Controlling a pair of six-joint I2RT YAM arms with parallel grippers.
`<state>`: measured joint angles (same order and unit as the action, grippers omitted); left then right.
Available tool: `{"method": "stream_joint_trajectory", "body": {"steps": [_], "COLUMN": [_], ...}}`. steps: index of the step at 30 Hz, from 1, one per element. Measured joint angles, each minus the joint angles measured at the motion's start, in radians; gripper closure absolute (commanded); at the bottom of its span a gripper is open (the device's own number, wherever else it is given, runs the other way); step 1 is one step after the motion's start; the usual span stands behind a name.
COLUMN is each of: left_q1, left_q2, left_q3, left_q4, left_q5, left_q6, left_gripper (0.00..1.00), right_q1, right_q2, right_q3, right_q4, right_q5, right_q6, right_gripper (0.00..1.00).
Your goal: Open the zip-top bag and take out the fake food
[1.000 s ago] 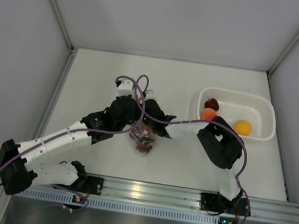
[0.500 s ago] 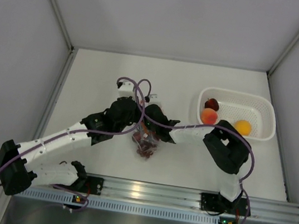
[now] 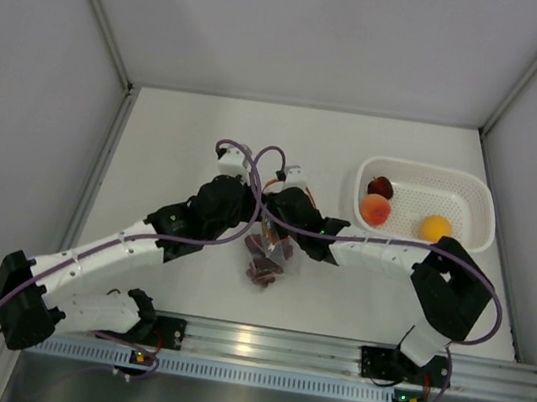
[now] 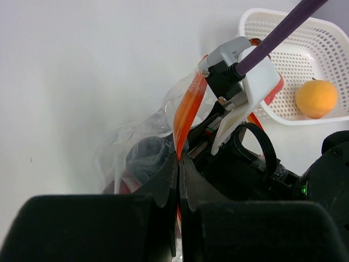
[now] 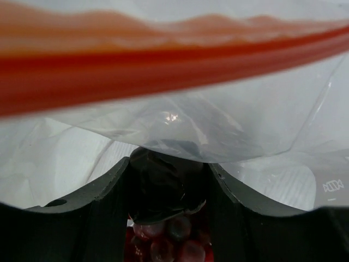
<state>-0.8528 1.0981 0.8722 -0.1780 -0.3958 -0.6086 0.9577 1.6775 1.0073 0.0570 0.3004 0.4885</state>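
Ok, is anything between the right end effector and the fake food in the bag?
Nothing visible. The right end effector is inside the zip-top bag, its fingers flanking a dark piece, with the grape bunch just beyond. The zip strip crosses above them, pinched by the left end effector.

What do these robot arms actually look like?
The left arm and right arm are white tubes joined by bulky black joints. A purple cable loops along each. The left gripper and right gripper are black, with tapered fingers.
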Motion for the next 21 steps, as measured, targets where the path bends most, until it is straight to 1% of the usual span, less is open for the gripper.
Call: {"method": "stream_joint_trajectory", "body": {"steps": [9, 15, 21], "left_q1": [-0.016, -0.023, 0.016], "left_q2": [-0.016, -0.023, -0.029], "left_q3": [0.002, 0.003, -0.027], "left_q4": [0.06, 0.097, 0.04], "left_q5": [0.091, 0.124, -0.025], "left_q6": [-0.021, -0.045, -0.046], "left_gripper": [1.0, 1.0, 1.0], "right_q1": [-0.002, -0.003, 0.003], "right_q2": [-0.136, -0.196, -0.257], "right_q3": [-0.048, -0.053, -0.061], "right_q4": [-0.092, -0.153, -0.154], "right_q5": [0.043, 0.093, 0.095], "right_q6": [-0.025, -0.043, -0.051], "right_gripper": [0.64, 0.66, 0.67]}}
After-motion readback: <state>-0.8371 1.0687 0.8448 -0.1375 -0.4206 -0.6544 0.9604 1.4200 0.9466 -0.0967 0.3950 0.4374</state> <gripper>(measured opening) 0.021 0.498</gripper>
